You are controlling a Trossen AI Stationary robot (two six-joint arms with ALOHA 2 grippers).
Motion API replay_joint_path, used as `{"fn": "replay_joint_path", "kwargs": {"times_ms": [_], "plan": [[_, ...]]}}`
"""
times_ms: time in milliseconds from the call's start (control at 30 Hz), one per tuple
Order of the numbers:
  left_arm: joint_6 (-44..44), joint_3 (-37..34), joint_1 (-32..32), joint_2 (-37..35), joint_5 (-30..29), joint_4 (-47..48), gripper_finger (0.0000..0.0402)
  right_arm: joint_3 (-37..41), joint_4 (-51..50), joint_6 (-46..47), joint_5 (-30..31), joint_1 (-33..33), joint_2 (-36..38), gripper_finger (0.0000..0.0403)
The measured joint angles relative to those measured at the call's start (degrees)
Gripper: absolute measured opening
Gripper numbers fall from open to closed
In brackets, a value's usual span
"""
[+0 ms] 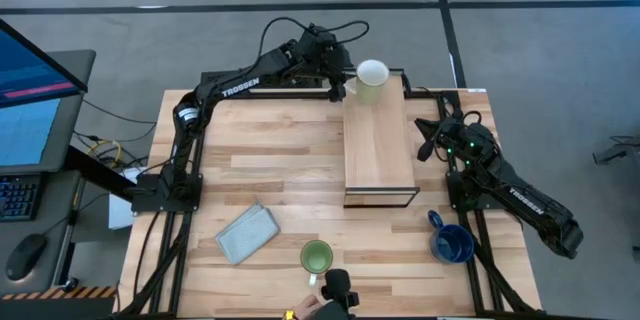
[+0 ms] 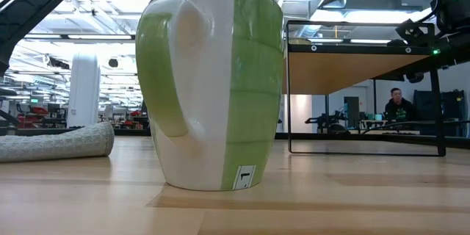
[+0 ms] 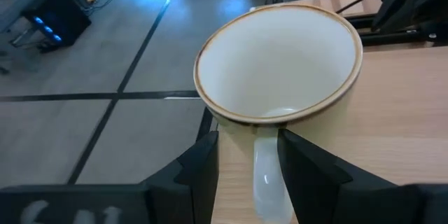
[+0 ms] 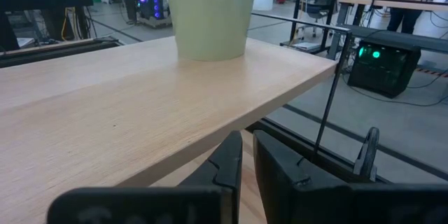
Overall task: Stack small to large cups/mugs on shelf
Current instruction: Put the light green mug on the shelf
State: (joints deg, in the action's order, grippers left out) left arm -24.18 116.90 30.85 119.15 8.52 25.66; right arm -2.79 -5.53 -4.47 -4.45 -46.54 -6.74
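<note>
The white mug point(image 1: 372, 72) stands upright with its base point(image 4: 210, 50) on the far end of the light-wood shelf point(image 1: 380, 150). My left gripper point(image 1: 345, 78) reaches in from the far left and is part open around the mug's handle. The green mug point(image 1: 317, 256) stands on the table near the front edge, large in the low view point(image 2: 213, 81). The dark blue mug point(image 1: 452, 243) stands at the front right. My right gripper point(image 1: 428, 145) waits beside the shelf's right side, its fingers point(image 4: 231, 157) nearly together with nothing between them. My left gripper has the white mug's handle point(image 3: 266, 175) loosely between its two fingers point(image 3: 203, 157), one on each side of it. It comes slanting down from the far left side. The mug stays upright, mouth up, with its base on the shelf top.
A folded grey-blue cloth point(image 1: 247, 232) lies on the table at the front left. A black camera mount point(image 1: 338, 285) sits at the front edge beside the green mug. A monitor and keyboard point(image 1: 30, 110) stand off the table's left. A person point(image 2: 396, 106) sits far behind.
</note>
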Motion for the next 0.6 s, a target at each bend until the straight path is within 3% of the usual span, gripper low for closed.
{"fn": "replay_joint_path", "kwargs": {"times_ms": [600], "plan": [[0.8,0.0,0.0,0.0,1.6,-1.9,0.0138,0.0,0.0,0.0,0.0,0.0,0.0,0.0060]]}}
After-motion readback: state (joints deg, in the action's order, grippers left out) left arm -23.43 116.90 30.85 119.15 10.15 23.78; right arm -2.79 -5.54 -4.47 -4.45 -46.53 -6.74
